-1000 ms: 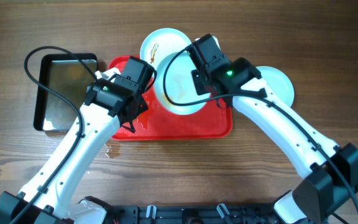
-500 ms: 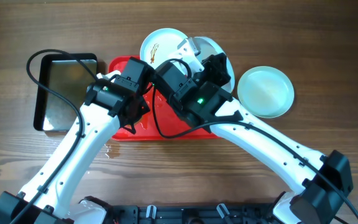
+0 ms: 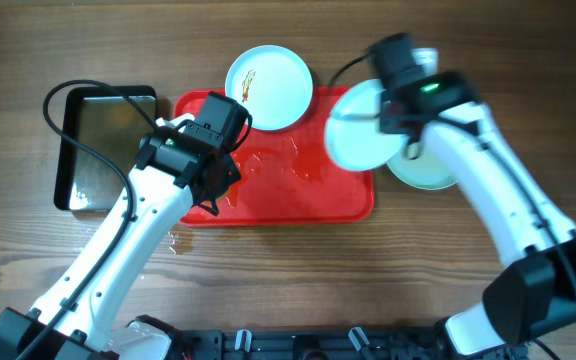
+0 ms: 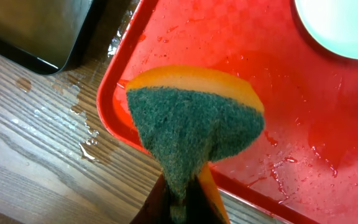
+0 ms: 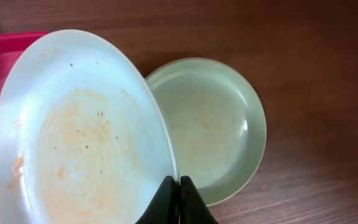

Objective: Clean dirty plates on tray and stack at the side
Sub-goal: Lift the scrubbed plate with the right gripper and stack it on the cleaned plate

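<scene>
On the counter [image 4: 30, 155] under the left end effector [image 4: 178, 200] lies the wet red tray [image 4: 328, 137]. The right end effector [image 5: 178, 200] clamps a tilted, smeared plate [image 5: 73, 137] by its rim, with a second plate [image 5: 216, 130] partly under it. The left one pinches a green-orange sponge [image 4: 191, 124].

A black pan [image 3: 98, 140] rests on the wooden table [image 3: 288, 270] beside water droplets [image 3: 174, 241].
</scene>
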Controlling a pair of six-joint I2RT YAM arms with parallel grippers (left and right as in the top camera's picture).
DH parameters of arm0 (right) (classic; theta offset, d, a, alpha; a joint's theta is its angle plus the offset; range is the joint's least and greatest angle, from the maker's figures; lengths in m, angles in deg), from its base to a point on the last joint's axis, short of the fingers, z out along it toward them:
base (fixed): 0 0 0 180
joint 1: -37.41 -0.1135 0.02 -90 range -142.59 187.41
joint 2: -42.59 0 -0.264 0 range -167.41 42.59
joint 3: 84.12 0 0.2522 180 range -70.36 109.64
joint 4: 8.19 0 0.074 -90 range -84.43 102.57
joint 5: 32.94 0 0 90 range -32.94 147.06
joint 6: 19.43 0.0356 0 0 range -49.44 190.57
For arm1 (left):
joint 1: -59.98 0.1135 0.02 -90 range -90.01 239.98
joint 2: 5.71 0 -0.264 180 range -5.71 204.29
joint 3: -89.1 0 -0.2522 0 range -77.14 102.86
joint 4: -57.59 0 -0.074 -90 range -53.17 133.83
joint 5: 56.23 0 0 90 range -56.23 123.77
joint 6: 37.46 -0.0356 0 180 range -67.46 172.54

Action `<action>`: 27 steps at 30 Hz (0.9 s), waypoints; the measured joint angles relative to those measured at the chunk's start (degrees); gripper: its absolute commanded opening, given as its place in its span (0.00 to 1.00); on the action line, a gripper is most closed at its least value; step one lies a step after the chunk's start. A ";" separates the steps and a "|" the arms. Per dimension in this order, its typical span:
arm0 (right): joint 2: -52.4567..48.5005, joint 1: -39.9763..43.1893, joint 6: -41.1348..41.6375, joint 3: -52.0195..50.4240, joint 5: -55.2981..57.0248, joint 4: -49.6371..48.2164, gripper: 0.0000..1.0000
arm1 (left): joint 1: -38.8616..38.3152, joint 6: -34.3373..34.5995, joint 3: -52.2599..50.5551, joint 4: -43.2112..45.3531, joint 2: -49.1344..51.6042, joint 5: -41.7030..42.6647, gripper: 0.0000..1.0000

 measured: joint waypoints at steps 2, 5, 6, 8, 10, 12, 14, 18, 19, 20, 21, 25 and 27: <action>0.09 10.43 -0.85 -0.33 -11.26 -0.33 0.04 | 0.00 0.00 0.00 0.02 0.00 0.00 0.04; 0.46 24.33 -2.29 -3.78 -19.98 -2.29 0.04 | 0.00 0.00 0.00 0.00 0.00 0.00 0.04; 0.66 27.41 -2.32 -6.43 -21.33 -3.58 0.04 | 0.00 0.00 0.00 0.02 0.00 0.00 0.04; 0.87 30.16 -2.36 -11.45 -22.95 -7.89 0.04 | 0.00 0.00 0.00 0.00 0.00 0.00 0.04; 0.92 31.67 -2.27 -16.92 -23.76 -11.80 0.19 | 0.00 0.00 0.00 0.02 0.00 0.00 0.04; 0.92 32.54 -2.03 -20.33 -23.82 -13.29 1.00 | 0.00 0.00 0.00 0.02 0.00 0.00 0.04; 0.92 32.52 -1.84 -20.63 -24.81 -13.99 1.00 | 0.00 0.00 0.00 0.02 0.00 0.00 0.04; 0.92 32.24 -1.88 -20.74 -44.41 -16.39 0.85 | 0.00 0.00 0.00 0.04 0.00 0.00 0.04; 0.92 30.91 -1.97 -20.44 -51.32 -16.79 0.84 | 0.00 0.00 0.00 0.07 0.00 0.00 0.04; 0.92 28.65 -1.92 -19.85 -54.51 -16.24 0.80 | 0.00 0.00 0.02 0.07 0.00 0.00 0.04; 0.92 25.22 -2.34 -18.32 -56.46 -15.32 0.74 | 0.00 0.00 0.02 0.04 0.00 0.00 0.04; 0.92 7.13 -1.57 -5.53 -49.79 -14.58 0.67 | 0.00 0.00 0.00 0.07 0.00 0.00 0.04; 0.81 0.57 1.09 -1.99 -41.11 -16.79 0.72 | 0.00 0.00 0.00 0.07 0.00 0.00 0.04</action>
